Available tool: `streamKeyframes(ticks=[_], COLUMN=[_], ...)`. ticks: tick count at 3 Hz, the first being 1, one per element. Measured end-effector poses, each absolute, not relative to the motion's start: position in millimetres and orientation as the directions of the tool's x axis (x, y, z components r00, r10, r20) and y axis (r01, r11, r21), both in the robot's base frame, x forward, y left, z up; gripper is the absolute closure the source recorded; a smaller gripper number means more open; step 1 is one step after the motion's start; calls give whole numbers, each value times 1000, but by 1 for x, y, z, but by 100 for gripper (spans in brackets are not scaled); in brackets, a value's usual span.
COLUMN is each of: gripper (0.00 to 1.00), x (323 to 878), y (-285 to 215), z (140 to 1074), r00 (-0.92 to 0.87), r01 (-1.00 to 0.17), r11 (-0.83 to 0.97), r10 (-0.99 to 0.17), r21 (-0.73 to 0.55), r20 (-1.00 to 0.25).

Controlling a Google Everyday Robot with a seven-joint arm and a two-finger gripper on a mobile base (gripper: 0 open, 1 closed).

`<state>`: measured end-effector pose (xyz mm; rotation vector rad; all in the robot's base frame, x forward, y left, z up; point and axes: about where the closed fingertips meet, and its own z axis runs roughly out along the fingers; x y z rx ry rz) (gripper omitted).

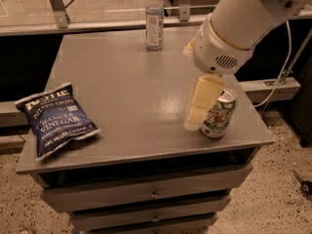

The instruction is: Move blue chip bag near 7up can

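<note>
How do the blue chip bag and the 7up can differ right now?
The blue chip bag lies flat at the front-left corner of the grey table; the 7up can stands upright near its front-right edge. The bag is dark navy, the can silver-white. The gripper hangs right beside the can, far from the bag. Both rest on the tabletop.

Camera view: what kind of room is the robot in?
Probably a lab or workshop: a grey drawer cabinet on a speckled floor, with a white cable trailing behind. The gripper hangs over the cabinet top, beside the 7up can.
</note>
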<state>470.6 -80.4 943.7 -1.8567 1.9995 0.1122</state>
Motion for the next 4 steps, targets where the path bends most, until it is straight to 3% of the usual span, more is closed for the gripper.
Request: streamKeyframes(ticks=[1,2,4], gripper=[0,0,0], x=[471,466,453], y=[-72,-24,137], z=[942,935,929], r00=[-22,19,144], r01=[-973,-980,-986], r11=[107,78,-46], r10=[-925,-878,-700], r21=[-205,-184,-158], r20=[-380,-478,-699])
